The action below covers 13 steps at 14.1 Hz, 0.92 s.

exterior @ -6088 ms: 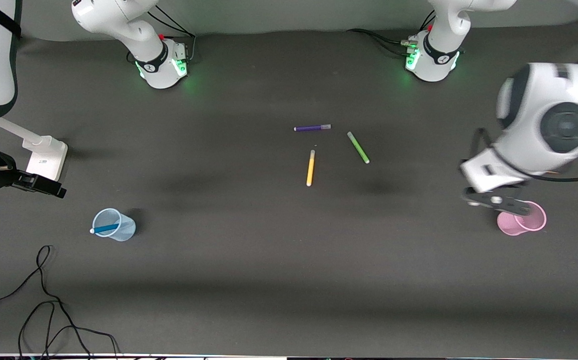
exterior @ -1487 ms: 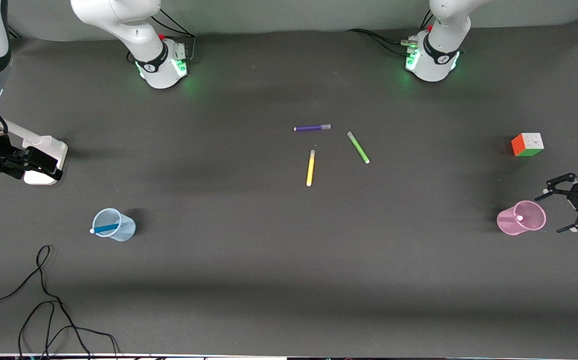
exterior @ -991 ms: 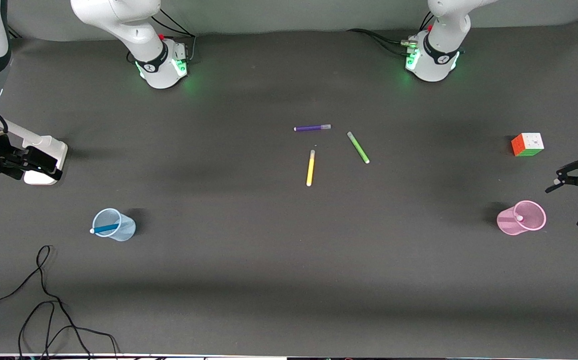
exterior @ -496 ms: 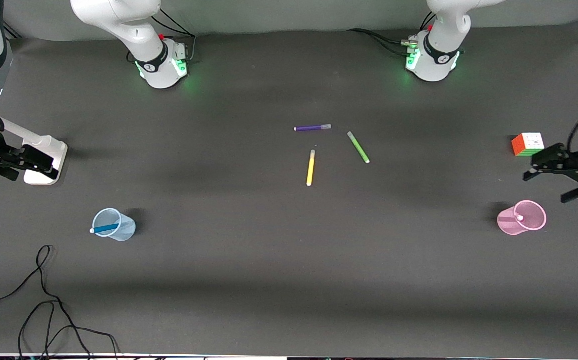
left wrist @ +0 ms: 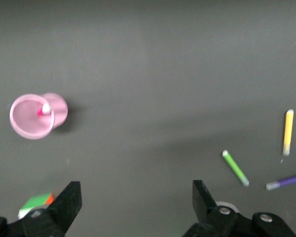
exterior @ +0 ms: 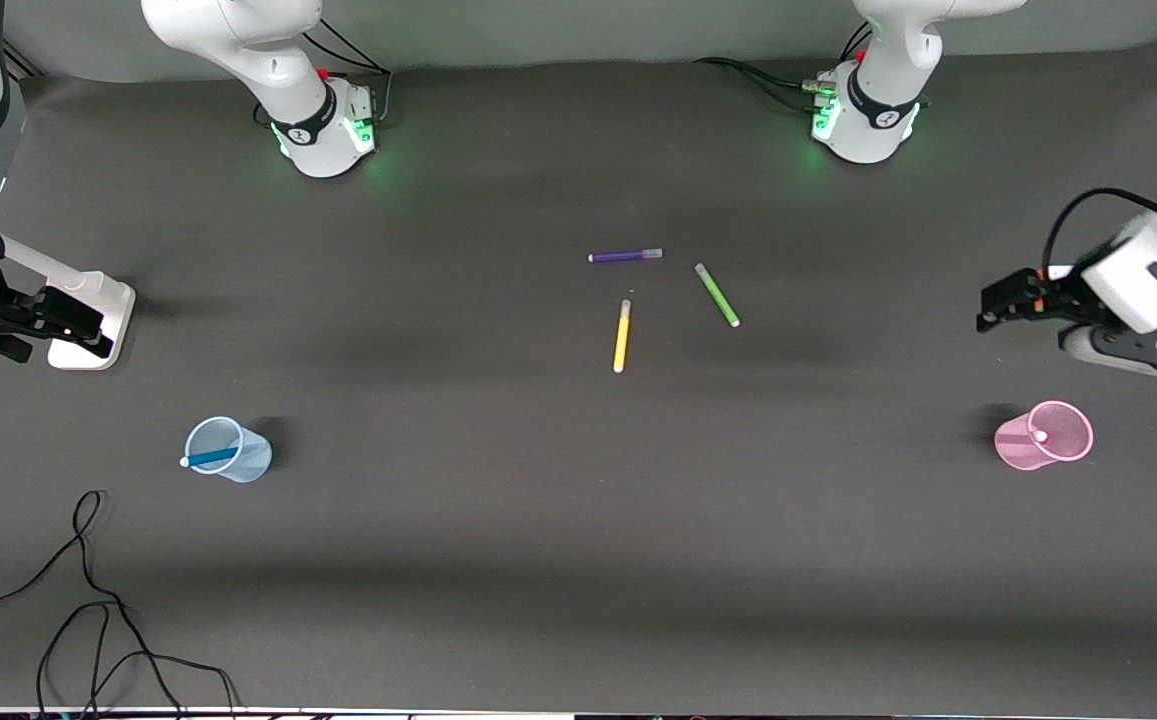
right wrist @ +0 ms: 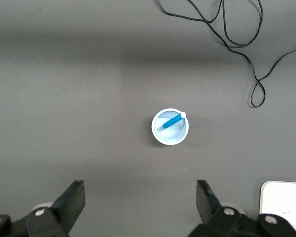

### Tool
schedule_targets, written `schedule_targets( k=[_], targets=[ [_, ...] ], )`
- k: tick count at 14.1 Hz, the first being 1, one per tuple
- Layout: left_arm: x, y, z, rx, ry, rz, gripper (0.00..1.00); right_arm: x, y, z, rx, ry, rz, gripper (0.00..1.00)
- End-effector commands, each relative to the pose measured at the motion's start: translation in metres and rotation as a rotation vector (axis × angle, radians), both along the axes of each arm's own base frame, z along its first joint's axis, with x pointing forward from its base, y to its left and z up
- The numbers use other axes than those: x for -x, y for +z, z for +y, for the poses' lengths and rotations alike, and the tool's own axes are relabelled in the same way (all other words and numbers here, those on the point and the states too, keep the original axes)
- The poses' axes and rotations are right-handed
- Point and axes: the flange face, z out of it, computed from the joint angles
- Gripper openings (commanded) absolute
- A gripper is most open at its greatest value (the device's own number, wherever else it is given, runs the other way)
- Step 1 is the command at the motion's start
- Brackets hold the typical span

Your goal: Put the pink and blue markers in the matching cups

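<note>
Clock refs are on the front view: 12 = toward the arm bases, 6 = toward the front camera.

- Blue cup (exterior: 228, 450): standing on the counter (exterior: 498, 520) near the right arm's end. The blue marker (exterior: 210, 458) is inside, leaning, with its white tip over the rim at 9 o'clock.
- Pink cup (exterior: 1043, 436): standing near the left arm's end, well apart from the blue cup, which is at its 9 o'clock. The pink marker (left wrist: 43, 109) is inside; only the white tip and a bit of magenta show, against the wall just under the rim.
- Left claw (left wrist: 135, 202): fingers spread wide, nothing between them. It is up in the air over the colour cube (left wrist: 37, 203). The pink cup is between 5 and 6 o'clock of it, not touching.
- Right claw (right wrist: 138, 202): also spread wide and empty. It hangs over the white box (exterior: 88, 320) at the counter edge, with the blue cup at about 4 o'clock of it.
- Mid-counter: three loose pens lying flat, none touching. From the yellow pen (exterior: 622, 336), the purple pen (exterior: 625, 256) is at 12 and the green pen (exterior: 717, 295) at 2.
- A black cable (exterior: 88, 600) is looped on the counter at about 7 o'clock of the blue cup.
</note>
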Motion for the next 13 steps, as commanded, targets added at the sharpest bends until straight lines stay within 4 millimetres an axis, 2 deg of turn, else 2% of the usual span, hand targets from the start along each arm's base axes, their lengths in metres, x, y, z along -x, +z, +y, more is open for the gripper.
schedule_targets(
  k=[1,3,7,11,13],
  targets=[
    [0.02,0.003,-0.009,-0.102,0.066,0.123,1.0,0.007,0.008,-0.004,0.001,0.021,0.007,1.0],
    [0.021,0.004,-0.012,-0.112,0.137,0.126,1.0,0.007,0.008,-0.005,0.0,0.023,0.008,1.0],
    [0.02,0.008,-0.037,-0.12,0.188,0.094,1.0,0.008,0.006,-0.004,0.0,0.023,0.016,1.0],
    [0.027,0.029,-0.032,-0.098,0.172,0.022,1.0,0.009,0.008,-0.004,-0.001,0.023,0.019,1.0],
    [0.032,0.033,-0.033,-0.092,0.173,-0.012,1.0,0.01,0.008,-0.004,-0.001,0.024,0.024,1.0]
  ],
)
